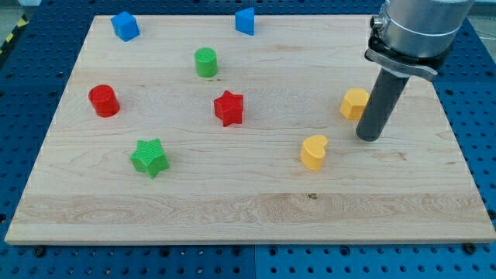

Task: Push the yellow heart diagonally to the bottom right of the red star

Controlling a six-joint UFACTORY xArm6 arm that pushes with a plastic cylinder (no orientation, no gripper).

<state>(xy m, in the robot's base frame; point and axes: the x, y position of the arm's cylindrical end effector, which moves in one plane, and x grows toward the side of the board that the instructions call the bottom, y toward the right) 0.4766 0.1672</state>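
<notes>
The yellow heart (314,152) lies on the wooden board (248,209), right of centre. The red star (229,108) sits up and to the left of it, near the board's middle. My tip (370,138) rests on the board to the right of the yellow heart and slightly above it, with a gap between them. The tip is just below and to the right of a yellow hexagon (354,103), close to it.
A green star (149,157) lies at lower left, a red cylinder (103,101) at left, a green cylinder (205,62) above the red star. A blue cube (125,25) and a blue triangular block (245,21) sit near the top edge.
</notes>
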